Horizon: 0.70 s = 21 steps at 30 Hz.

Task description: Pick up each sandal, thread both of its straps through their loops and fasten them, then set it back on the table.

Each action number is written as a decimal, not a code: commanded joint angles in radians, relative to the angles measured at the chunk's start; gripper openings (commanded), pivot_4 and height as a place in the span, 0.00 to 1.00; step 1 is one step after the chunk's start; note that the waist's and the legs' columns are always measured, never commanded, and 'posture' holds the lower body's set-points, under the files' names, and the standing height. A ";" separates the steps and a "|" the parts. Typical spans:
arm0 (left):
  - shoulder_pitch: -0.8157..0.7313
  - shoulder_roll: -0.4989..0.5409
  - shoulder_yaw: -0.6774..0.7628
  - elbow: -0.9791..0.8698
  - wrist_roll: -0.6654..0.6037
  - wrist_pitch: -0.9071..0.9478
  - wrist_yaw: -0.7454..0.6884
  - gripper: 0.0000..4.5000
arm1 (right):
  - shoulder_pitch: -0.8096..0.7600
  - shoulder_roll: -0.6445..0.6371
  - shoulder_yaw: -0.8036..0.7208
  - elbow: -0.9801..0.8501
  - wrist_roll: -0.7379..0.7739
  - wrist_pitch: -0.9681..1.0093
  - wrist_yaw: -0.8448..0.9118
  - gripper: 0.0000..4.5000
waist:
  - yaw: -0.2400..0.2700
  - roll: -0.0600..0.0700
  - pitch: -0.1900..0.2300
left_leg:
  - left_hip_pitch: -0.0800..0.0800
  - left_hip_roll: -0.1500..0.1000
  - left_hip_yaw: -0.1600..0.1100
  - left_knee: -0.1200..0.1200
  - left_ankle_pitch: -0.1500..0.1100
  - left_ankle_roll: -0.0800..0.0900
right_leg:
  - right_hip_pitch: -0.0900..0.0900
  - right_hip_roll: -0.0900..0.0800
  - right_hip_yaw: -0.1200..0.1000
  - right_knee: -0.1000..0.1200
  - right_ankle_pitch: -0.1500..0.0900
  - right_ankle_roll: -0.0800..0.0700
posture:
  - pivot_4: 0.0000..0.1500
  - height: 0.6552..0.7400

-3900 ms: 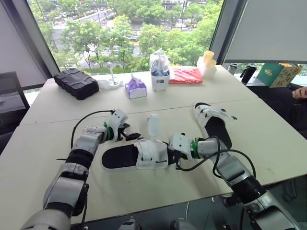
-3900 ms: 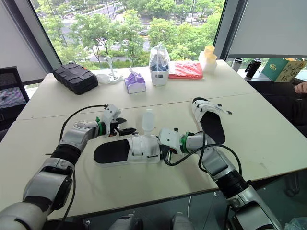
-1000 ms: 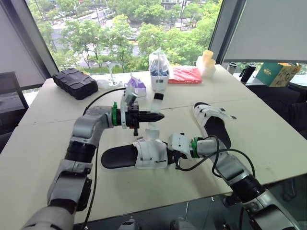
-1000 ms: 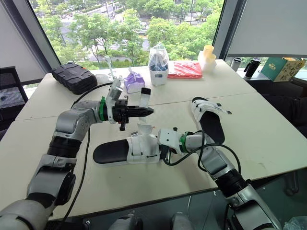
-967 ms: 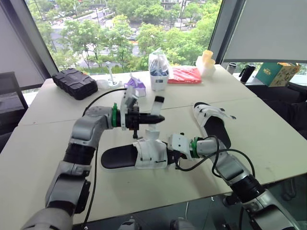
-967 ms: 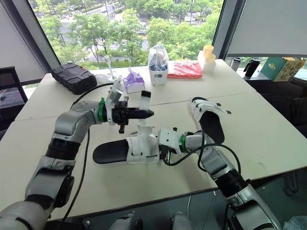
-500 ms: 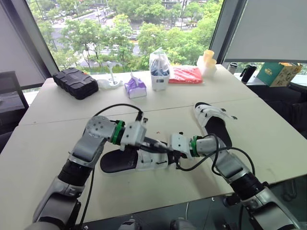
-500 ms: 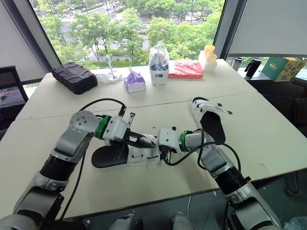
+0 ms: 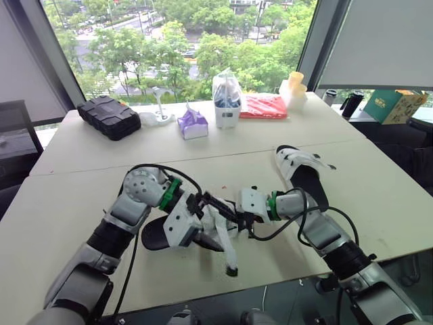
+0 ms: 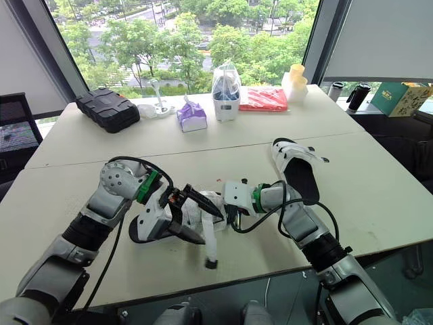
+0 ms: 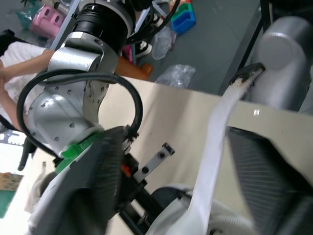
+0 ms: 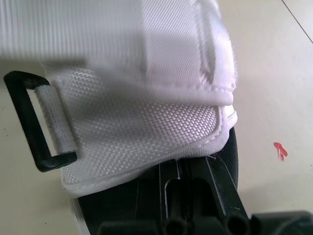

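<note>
The black-soled white-strapped sandal (image 9: 154, 235) at lower centre looks light, its woven strap (image 9: 226, 247) limp, so pinch the strap's tip; left gripper (image 9: 229, 229) gapes wide, right gripper (image 9: 240, 215) is shut.

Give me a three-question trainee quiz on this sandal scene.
1. True or false: the far sandal rests on the table.
2. The near sandal's loose white strap trails toward: A) the window, B) the table's near edge, C) the far sandal.
3. What colour is the loop in the right wrist view?
Key: 1 true; 2 B; 3 black.
</note>
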 commanded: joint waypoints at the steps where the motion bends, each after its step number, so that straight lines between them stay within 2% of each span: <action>1: -0.061 0.007 0.003 0.110 0.033 -0.162 0.002 1.00 | 0.026 -0.012 0.034 0.069 -0.048 0.023 0.007 0.00 | 0.001 0.000 0.000 | 0.000 0.000 0.000 0.000 0.000 0.000 | 0.000 0.000 0.000 0.000 0.000 0.000 | 1.00 1.00; 3: -0.091 0.019 0.011 0.189 0.051 -0.242 0.011 1.00 | 0.024 -0.010 0.035 0.072 -0.049 0.021 0.005 0.00 | 0.000 0.000 0.000 | 0.000 0.000 0.000 0.000 0.000 0.000 | 0.000 0.001 0.000 0.000 0.000 0.000 | 1.00 1.00; 6: -0.119 0.084 0.049 0.281 0.082 -0.259 0.056 1.00 | 0.020 -0.004 0.037 0.080 -0.049 0.020 0.000 0.00 | -0.003 0.000 0.000 | 0.000 0.000 0.000 0.001 0.000 0.000 | 0.000 0.001 0.000 0.000 0.000 0.000 | 1.00 1.00; 7: -0.104 0.117 0.059 0.261 0.067 -0.163 0.066 1.00 | 0.021 -0.006 0.040 0.080 -0.052 0.017 0.001 0.00 | -0.004 0.000 0.000 | 0.000 0.000 0.000 0.000 0.000 0.000 | 0.000 0.001 0.000 0.000 0.000 0.000 | 1.00 1.00; 10: 0.043 0.268 0.108 0.010 -0.155 0.486 0.139 1.00 | 0.026 -0.007 0.042 0.076 -0.051 0.016 -0.002 0.00 | -0.013 0.001 0.000 | 0.000 0.000 0.000 -0.001 0.000 0.001 | -0.001 0.002 0.000 0.002 0.001 0.004 | 1.00 1.00; 13: 0.174 0.392 0.139 -0.201 -0.342 0.891 0.165 1.00 | 0.028 -0.009 0.042 0.075 -0.050 0.012 -0.003 0.00 | -0.011 0.001 0.001 | 0.001 0.000 0.000 -0.001 -0.001 0.003 | -0.001 0.002 0.000 0.004 0.000 0.006 | 1.00 1.00; 15: 0.248 0.441 0.168 -0.308 -0.459 1.084 0.200 1.00 | 0.029 -0.011 0.041 0.073 -0.050 0.011 -0.001 0.00 | -0.009 0.001 0.001 | 0.001 0.001 -0.001 0.000 -0.001 0.003 | 0.000 0.002 0.000 0.004 0.000 0.006 | 1.00 1.00; 18: 0.391 0.463 0.213 -0.455 -0.569 1.253 0.286 1.00 | 0.029 -0.015 0.041 0.072 -0.050 0.011 0.002 0.00 | -0.007 0.001 0.001 | 0.002 0.001 -0.001 0.001 -0.001 0.003 | 0.001 0.001 0.000 0.002 -0.002 0.003 | 1.00 1.00; 21: 0.479 0.389 0.227 -0.532 -0.617 1.370 0.458 1.00 | 0.033 -0.018 0.044 0.062 -0.049 0.015 0.006 0.00 | -0.004 0.002 0.000 | 0.002 0.001 -0.001 0.000 -0.002 0.002 | 0.001 -0.001 0.001 0.002 -0.002 0.002 | 1.00 1.00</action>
